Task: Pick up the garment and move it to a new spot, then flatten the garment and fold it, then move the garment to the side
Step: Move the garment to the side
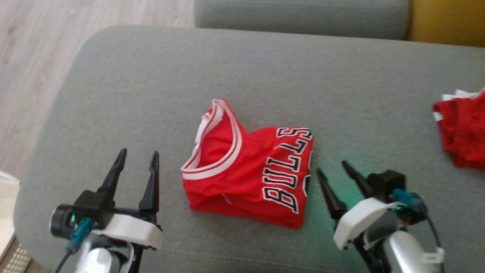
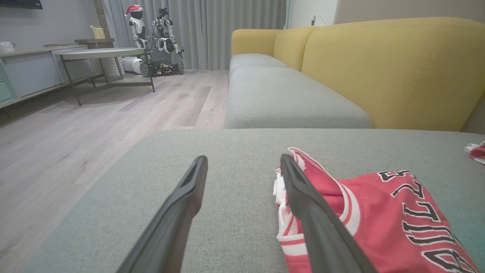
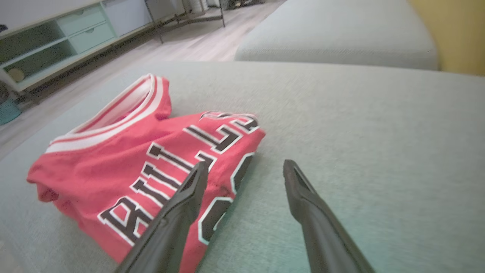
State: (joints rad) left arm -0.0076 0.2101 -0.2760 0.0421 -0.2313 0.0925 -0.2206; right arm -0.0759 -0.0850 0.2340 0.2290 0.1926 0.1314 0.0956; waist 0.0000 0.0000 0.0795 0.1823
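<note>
jersey (image 1: 246, 170): folded, mid-cushion (image 1: 151, 94) | left gripper (image 1: 137, 159): jaws released, beside jersey | right gripper (image 1: 333, 168): jaws released, beside jersey

jaws: long, black, tapered | wrist shells (image 1: 129, 230): white, rounded | camera blocks (image 1: 91, 205): black | cable plugs (image 1: 81, 228): teal

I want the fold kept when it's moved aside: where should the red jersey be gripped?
At its two ends, probably: left gripper on the white-trimmed collar end, right gripper on the lettered end. The red jersey lies flat in stacked layers between both open grippers, so slide in low along the cushion from each side.
</note>
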